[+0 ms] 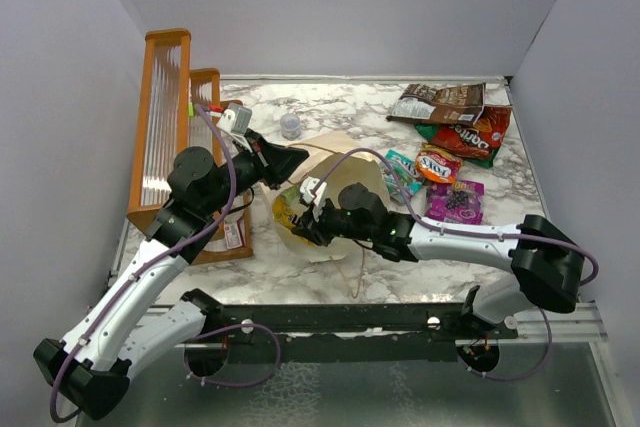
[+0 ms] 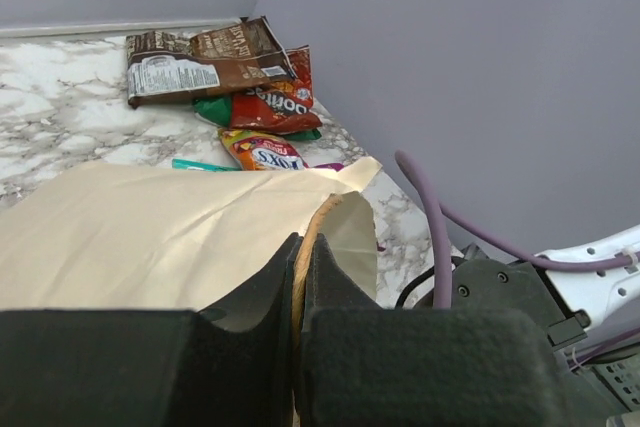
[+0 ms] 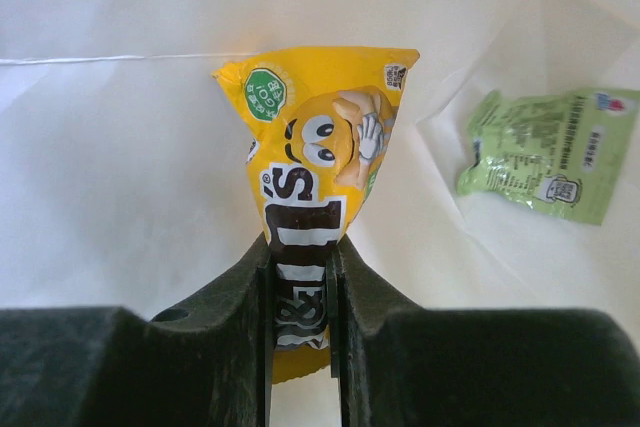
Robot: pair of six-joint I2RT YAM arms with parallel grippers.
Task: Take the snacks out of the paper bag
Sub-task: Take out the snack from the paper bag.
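The right fingers (image 3: 238, 292) are clamping the lower end of a small glossy yellow-brown candy packet (image 3: 322, 147), holding it upright inside the large cream-white paper bag (image 2: 140, 232). A pale green foil packet (image 3: 545, 152) is lying there on the bag's white inner wall. The left fingers (image 2: 262, 292) are pinching the bag's thin handle, nearly closed on the cord. Out on the marbled surface (image 1: 345, 107), a brown chip bag (image 1: 440, 102), an orange-red chip bag (image 1: 472, 134) and a purple pouch (image 1: 455, 201) are lying to the bag's right.
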